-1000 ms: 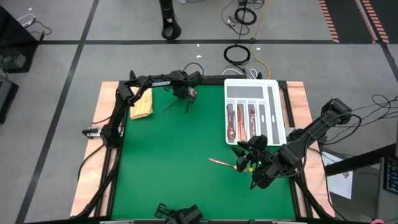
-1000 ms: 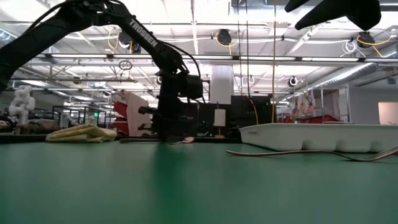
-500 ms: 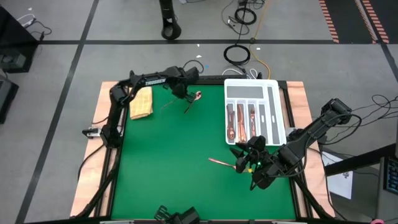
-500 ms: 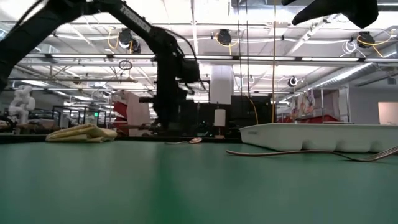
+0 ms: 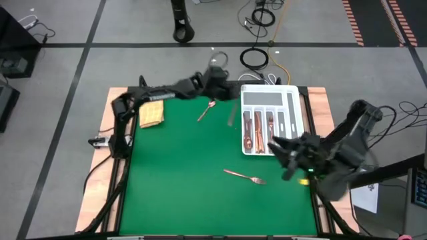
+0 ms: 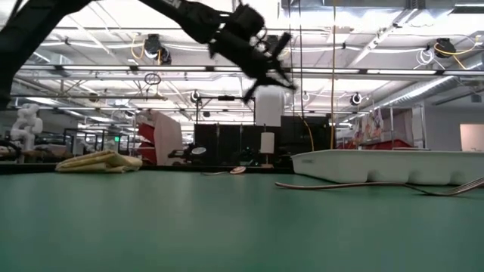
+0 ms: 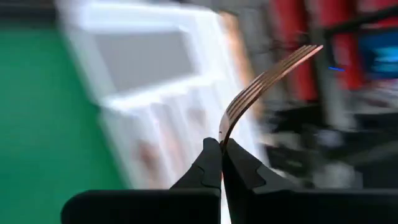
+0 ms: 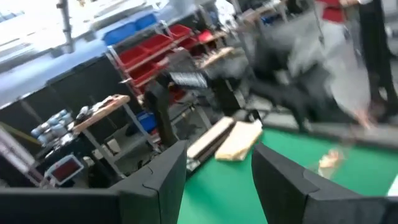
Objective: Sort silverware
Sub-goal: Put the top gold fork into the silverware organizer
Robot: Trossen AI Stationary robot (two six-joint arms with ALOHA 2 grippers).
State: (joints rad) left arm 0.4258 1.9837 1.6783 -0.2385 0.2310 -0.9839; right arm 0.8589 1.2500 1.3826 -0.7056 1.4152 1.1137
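Observation:
My left gripper (image 5: 223, 85) is raised high over the table's far edge beside the white divided tray (image 5: 295, 115), shut on a copper fork (image 7: 267, 78). In the low view this gripper (image 6: 261, 57) hangs well above the mat. A copper spoon (image 5: 206, 111) lies flat on the green mat near the far edge. Another fork (image 5: 244, 177) lies flat on the mat near the tray's near end. Several copper pieces lie in the tray's compartments (image 5: 257, 130). My right gripper (image 5: 280, 159) is open at the tray's near end and touches nothing. My left gripper pinches the fork between its two fingertips (image 7: 211, 155) on the thin stem (image 7: 222, 135) just behind the tines. The tines (image 7: 298, 56) stick out beyond the fingers. The fork is lifted clear of the table; its handle is hidden by the fingers.
A folded tan woven cloth (image 5: 152, 113) lies at the table's far left. Wooden borders (image 5: 105, 133) frame the mat. Open green mat (image 5: 180, 173) spreads across the middle and near left. Cables lie on the floor beyond the far edge.
My left gripper has risen from the mat by the spoon, carrying a fork clear of the table, and has swung toward the table's right, up to the tray. My right gripper has drawn back from above the lying fork toward the table's right edge.

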